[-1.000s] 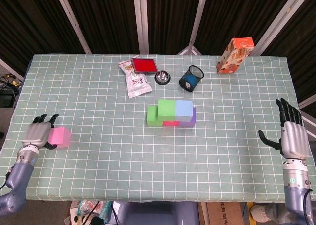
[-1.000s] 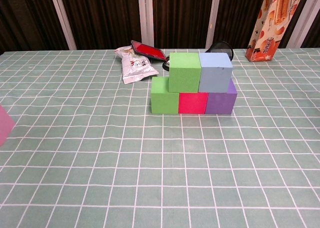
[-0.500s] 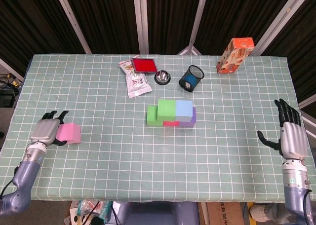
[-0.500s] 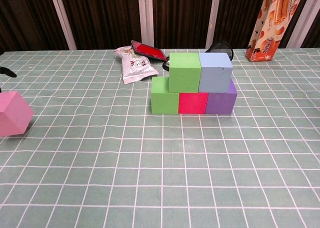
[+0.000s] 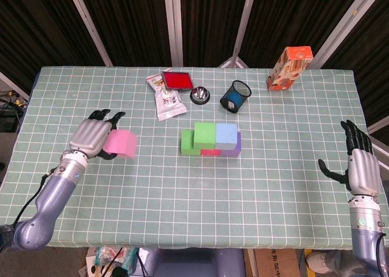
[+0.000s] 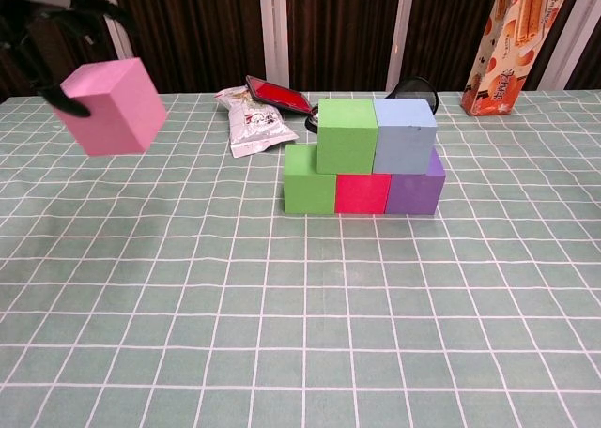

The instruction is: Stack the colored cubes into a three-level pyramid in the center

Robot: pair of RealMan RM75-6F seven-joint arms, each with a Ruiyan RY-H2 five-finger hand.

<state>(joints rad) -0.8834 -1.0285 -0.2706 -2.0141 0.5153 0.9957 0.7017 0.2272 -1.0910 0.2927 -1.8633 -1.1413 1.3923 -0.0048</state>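
Since it looks light and rigid, the pink cube (image 5: 120, 144) is best held by opposite flat faces; it is gripped aloft in the left hand (image 5: 91, 137), left of the stack (image 5: 211, 140). The right hand (image 5: 360, 167) is held open, fingers spread.

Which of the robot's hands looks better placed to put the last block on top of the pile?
Left. The left hand already holds the pink foam cube aloft, while the right hand is empty at the table's right side.
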